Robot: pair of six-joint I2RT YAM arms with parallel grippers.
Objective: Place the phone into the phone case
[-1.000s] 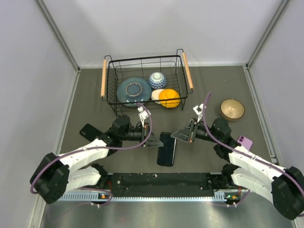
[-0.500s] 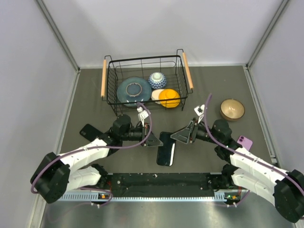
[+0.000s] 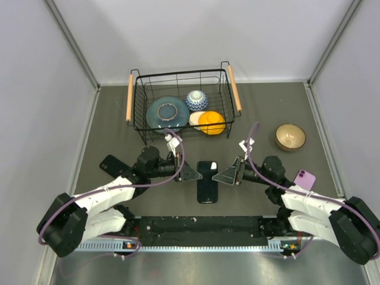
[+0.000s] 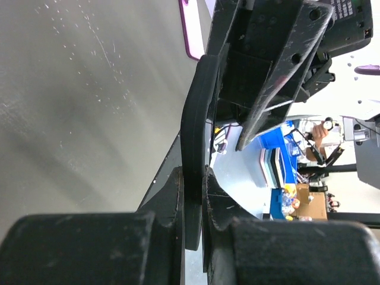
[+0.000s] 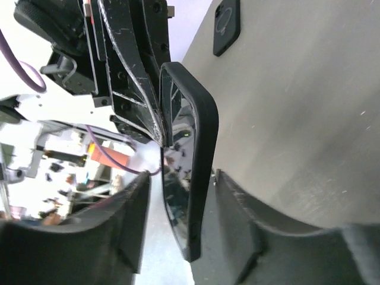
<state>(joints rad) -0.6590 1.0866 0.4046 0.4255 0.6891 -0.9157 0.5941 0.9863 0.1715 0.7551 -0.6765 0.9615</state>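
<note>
The phone (image 3: 208, 184), black with a glossy face, is held straight above the grey table between my two grippers. In the right wrist view its reflective face (image 5: 178, 205) sits inside a matte black rim (image 5: 203, 142) that looks like the phone case around it. My left gripper (image 3: 189, 173) is shut on one long edge of this black slab (image 4: 195, 124), and the pinch shows in the left wrist view (image 4: 193, 178). My right gripper (image 3: 228, 175) is at the opposite edge. It is open (image 5: 181, 178), with a finger on each side of the slab and small gaps.
A second flat black item with a round mark (image 3: 111, 164) lies at the left, partly under my left arm. It also shows in the right wrist view (image 5: 227, 27). A purple phone (image 3: 305, 177) lies right. A tan bowl (image 3: 290, 136) and a wire basket (image 3: 130, 98) of dishes stand behind.
The black slab was tilted and now is held straight, slightly farther from the bases. My right gripper has come down against its edge. My left gripper has kept its hold.
</note>
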